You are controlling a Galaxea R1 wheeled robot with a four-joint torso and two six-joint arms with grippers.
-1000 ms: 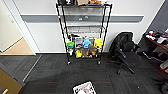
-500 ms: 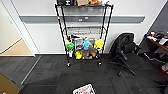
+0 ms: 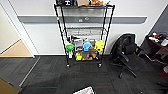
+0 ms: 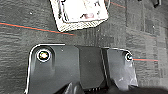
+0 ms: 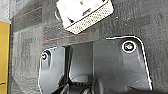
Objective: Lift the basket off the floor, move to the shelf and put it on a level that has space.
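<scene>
The basket [image 3: 83, 90], small and beige with a pale rim, stands on the dark carpet floor [image 3: 75, 75] at the near edge of the head view. It holds pale contents. The left wrist view has the basket [image 4: 80, 15] on the carpet beyond my arm's dark plate, apart from it, beside a thin red line [image 4: 37, 28]. The right wrist view has the basket [image 5: 85, 12] likewise beyond that arm's plate. The shelf [image 3: 83, 32], a tall black wire rack on casters, stands against the wall ahead. Its middle level [image 3: 85, 28] looks bare.
Colourful toys [image 3: 86, 46] crowd the rack's lower tiers, and a bag and box sit on top. A black office chair [image 3: 126, 53] stands right of the rack, with a cluttered desk [image 3: 160, 42] beyond it. A doorway [image 3: 15, 50] opens at left. A brown wooden panel [image 3: 6, 87] sits at near left.
The whole head picture has shifted slightly, so the camera moved. The basket now lies a little lower, at the picture's near edge. The rack and chair stand as before.
</scene>
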